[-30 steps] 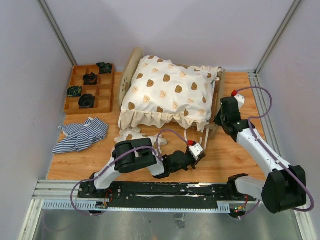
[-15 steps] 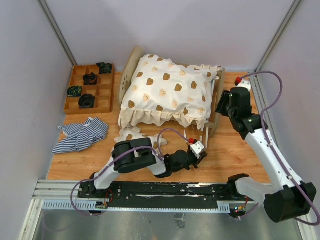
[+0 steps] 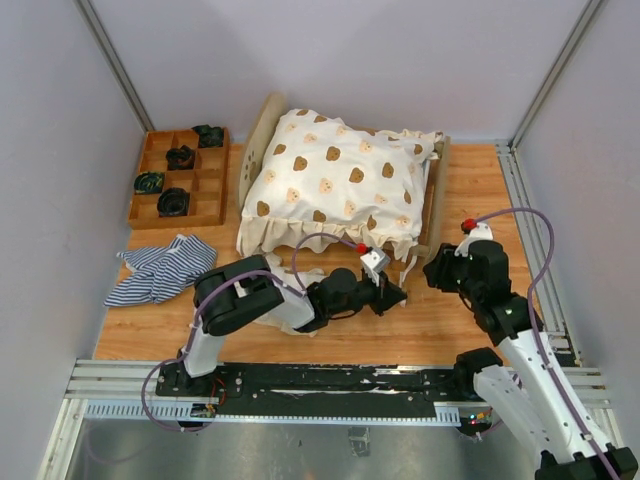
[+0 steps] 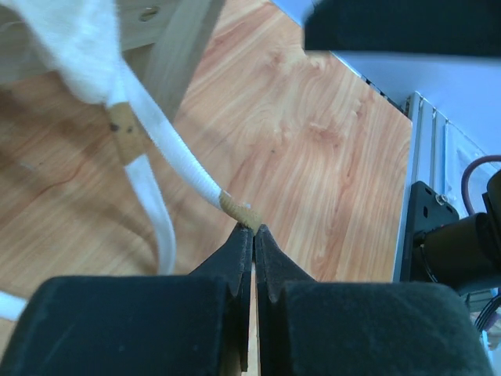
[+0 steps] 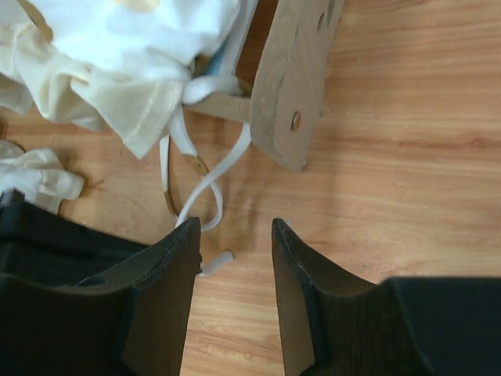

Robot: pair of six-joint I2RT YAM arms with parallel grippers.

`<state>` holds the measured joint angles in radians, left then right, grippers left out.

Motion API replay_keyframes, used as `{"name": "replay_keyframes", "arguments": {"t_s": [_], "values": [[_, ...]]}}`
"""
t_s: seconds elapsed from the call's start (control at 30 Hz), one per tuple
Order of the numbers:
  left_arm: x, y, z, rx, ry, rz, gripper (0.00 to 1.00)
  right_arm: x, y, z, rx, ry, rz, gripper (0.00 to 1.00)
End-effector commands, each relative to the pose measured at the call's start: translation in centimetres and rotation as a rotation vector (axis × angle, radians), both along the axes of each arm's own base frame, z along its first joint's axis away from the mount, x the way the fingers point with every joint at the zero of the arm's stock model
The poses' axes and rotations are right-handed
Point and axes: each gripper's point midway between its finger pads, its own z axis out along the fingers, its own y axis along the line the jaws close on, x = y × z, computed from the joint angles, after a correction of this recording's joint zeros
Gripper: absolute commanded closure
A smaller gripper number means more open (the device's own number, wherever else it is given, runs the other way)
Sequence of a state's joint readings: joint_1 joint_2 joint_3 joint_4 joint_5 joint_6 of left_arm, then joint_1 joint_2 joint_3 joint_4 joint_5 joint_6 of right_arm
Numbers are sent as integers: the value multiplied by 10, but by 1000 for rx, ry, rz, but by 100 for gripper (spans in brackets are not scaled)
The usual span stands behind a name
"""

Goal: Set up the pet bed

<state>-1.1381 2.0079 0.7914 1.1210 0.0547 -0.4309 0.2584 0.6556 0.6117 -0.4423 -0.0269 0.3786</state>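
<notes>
Most of the pet bed (image 3: 262, 128), in the middle of the table (image 3: 430, 325), is hidden under a bear-print quilt (image 3: 340, 185). A white tie strap (image 4: 168, 141) is pinched at its tip in the closed left gripper (image 4: 252, 233); the right gripper (image 5: 235, 227) is held open near the footboard (image 5: 293, 86).

No lettering, label, brand or number can be read on anything.

Both the left arm (image 3: 250, 305) and the right arm (image 3: 520, 340) are built of smooth white links joined by chunky black joint housings. A thin purple cable (image 3: 543, 235) loops along each, and a small red cap (image 3: 467, 224) sits by each wrist. The fingers (image 5: 291, 301) are blunt, matte black wedges, and both bases sit on a black rail (image 3: 330, 378).
</notes>
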Motion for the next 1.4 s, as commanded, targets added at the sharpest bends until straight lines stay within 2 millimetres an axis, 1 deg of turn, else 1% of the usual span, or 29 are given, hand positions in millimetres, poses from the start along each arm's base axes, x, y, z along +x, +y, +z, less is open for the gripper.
{"name": "replay_keyframes", "arguments": {"t_s": [0.0, 0.03, 0.1, 0.13, 0.23, 0.3, 0.37, 0.4, 0.47, 0.5, 0.53, 0.57, 0.63, 0.67, 0.73, 0.83, 0.9, 1.03, 1.1, 1.27, 1.37], "values": [[2, -2, 7, 13, 100, -53, 100, 2, 13, 4, 98, -95, 26, 59], [7, -2, 5, 22, 118, -51, 100, 3, 15, 4, 105, -116, 45, 59], [21, 2, 1, 43, 169, -42, 100, 1, 32, 6, 93, -197, 193, 59], [24, 3, 1, 47, 183, -49, 100, 0, 38, 12, 65, -248, 271, 60], [35, 11, 6, 51, 207, -60, 100, -1, 43, 29, -36, -349, 398, 60], [40, 14, 12, 59, 207, -82, 100, -4, 51, 40, -88, -408, 504, 60], [42, 16, 16, 76, 213, -114, 99, -7, 54, 41, -132, -413, 570, 60], [43, 16, 18, 87, 211, -126, 99, -7, 54, 40, -137, -395, 576, 60], [48, 17, 21, 115, 210, -135, 99, -1, 52, 37, -82, -339, 504, 62], [49, 18, 21, 130, 210, -143, 99, 3, 47, 33, -30, -290, 417, 65], [49, 19, 21, 139, 208, -154, 99, 8, 41, 26, 47, -220, 289, 66], [48, 21, 18, 155, 217, -168, 99, 8, 39, 18, 149, -141, 173, 66], [53, 25, 16, 175, 235, -173, 99, 7, 36, -4, 264, -30, 18, 71], [55, 27, 16, 175, 244, -175, 99, 6, 36, -15, 294, 3, -24, 72], [58, 31, 15, 174, 259, -184, 99, 7, 27, -42, 307, 40, -160, 73], [62, 33, 14, 203, 258, -184, 99, 5, 27, -59, 330, 39, -256, 73], [65, 34, 10, 239, 259, -182, 99, 2, 31, -67, 369, 53, -317, 73], [67, 34, 9, 264, 262, -184, 99, 4, 45, -71, 434, 27, -355, 73], [67, 34, 8, 267, 264, -178, 99, 6, 46, -75, 431, 27, -383, 72], [67, 33, 6, 264, 274, -178, 99, 8, 50, -96, 405, 110, -440, 70], [67, 34, 4, 268, 275, -176, 99, 11, 51, -102, 377, 127, -456, 70]]}}
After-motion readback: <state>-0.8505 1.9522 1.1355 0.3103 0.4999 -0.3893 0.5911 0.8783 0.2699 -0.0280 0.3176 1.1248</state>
